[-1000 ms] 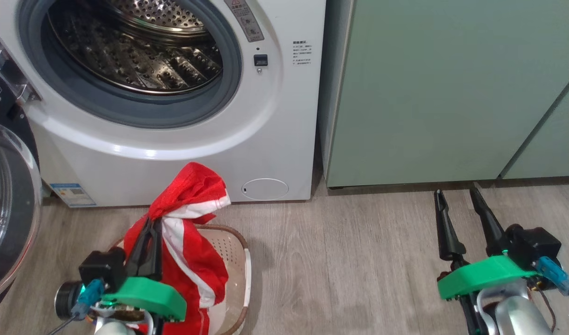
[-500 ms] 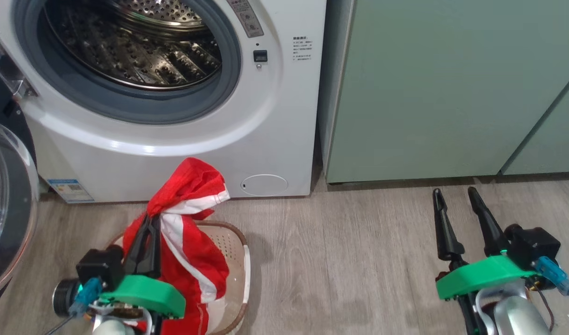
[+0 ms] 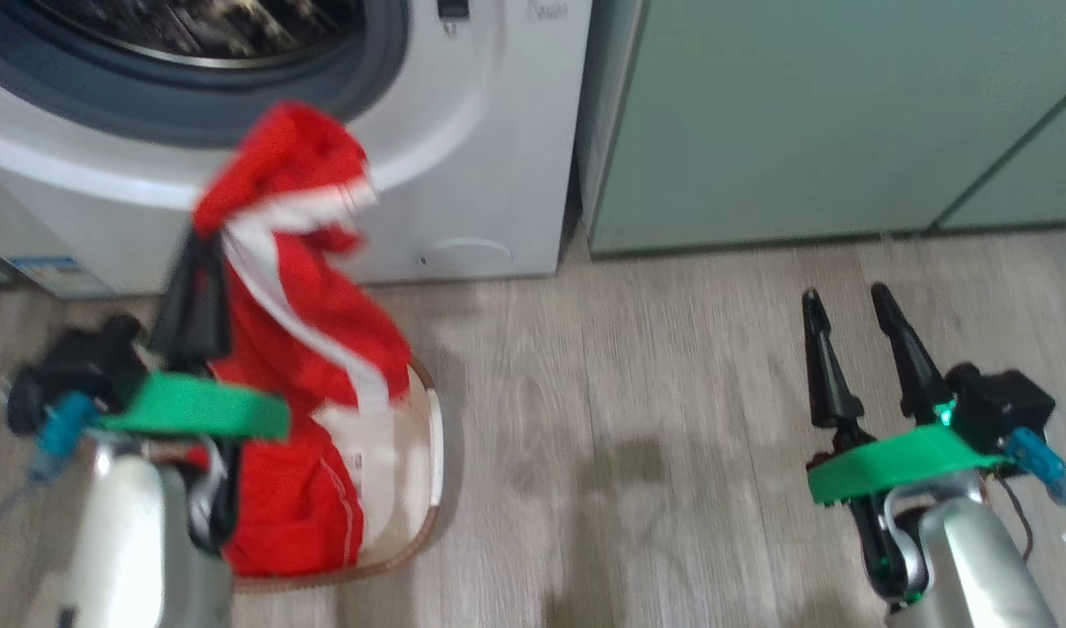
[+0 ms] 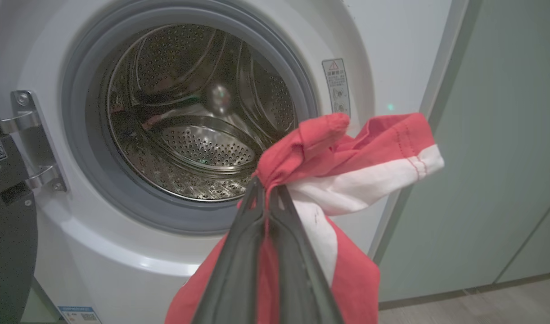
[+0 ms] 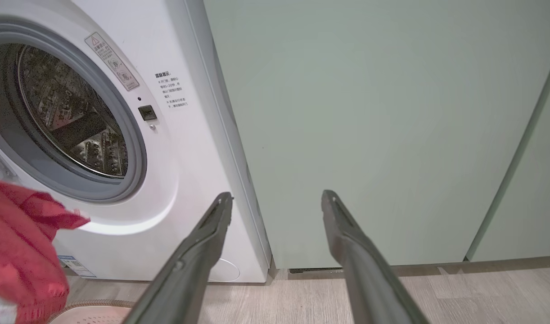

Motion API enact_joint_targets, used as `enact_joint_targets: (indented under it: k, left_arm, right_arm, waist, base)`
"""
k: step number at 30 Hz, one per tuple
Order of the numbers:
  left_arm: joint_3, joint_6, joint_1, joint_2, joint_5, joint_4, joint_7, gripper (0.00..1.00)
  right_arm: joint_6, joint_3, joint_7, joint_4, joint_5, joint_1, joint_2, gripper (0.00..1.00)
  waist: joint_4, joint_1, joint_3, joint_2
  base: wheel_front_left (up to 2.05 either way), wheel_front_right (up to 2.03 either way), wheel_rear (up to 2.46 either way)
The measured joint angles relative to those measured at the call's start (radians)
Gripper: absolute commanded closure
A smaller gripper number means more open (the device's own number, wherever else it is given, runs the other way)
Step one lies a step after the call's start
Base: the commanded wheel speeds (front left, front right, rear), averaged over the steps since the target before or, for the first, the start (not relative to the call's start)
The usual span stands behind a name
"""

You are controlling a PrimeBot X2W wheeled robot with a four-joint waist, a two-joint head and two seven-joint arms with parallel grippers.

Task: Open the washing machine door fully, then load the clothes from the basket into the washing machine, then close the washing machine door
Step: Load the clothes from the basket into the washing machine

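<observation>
My left gripper (image 3: 203, 242) is shut on the red clothes (image 3: 297, 296), pinching a bunched fold with white trim. The garment hangs lifted above the cream basket (image 3: 421, 488), its lower part still inside, its top level with the lower front of the washing machine (image 3: 463, 131). In the left wrist view the shut gripper (image 4: 266, 188) holds the fabric (image 4: 347, 148) in front of the open steel drum (image 4: 189, 121). The washing machine door (image 4: 7, 252) stands swung open at far left. My right gripper (image 3: 845, 298) is open and empty above the floor, facing the cabinet (image 5: 277, 195).
Pale green cabinets (image 3: 803, 113) stand right of the machine. A small round white panel (image 3: 463, 253) sits low on the machine's front. Grey wood floor (image 3: 629, 392) lies between basket and right arm. The basket rim (image 5: 90, 312) shows in the right wrist view.
The head camera has tilted, shifting the whole picture upward. My left gripper has raised the red garment higher out of the basket, up against the machine's front. The right gripper stays open.
</observation>
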Motion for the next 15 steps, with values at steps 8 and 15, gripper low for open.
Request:
enact_joint_targets:
  k: [8, 15]
  left_arm:
    - [0.095, -0.035, -0.312, 0.041, 0.017, 0.031, -0.003, 1.00]
    - [0.171, -0.043, -0.565, 0.143, 0.045, 0.114, -0.008, 1.00]
  right_arm:
    - [0.000, 0.031, 0.000, -0.015, -0.007, -0.098, 0.000, 0.00]
    - [0.000, 0.071, 0.000, -0.016, 0.042, -0.149, 0.000, 0.00]
  waist:
    - [-0.042, 0.0000, 0.155, -0.0001]
    - [-0.105, 0.0002, 0.271, -0.0001]
  base:
    - [0.00, 0.00, 0.00]
    - [0.00, 0.00, 0.00]
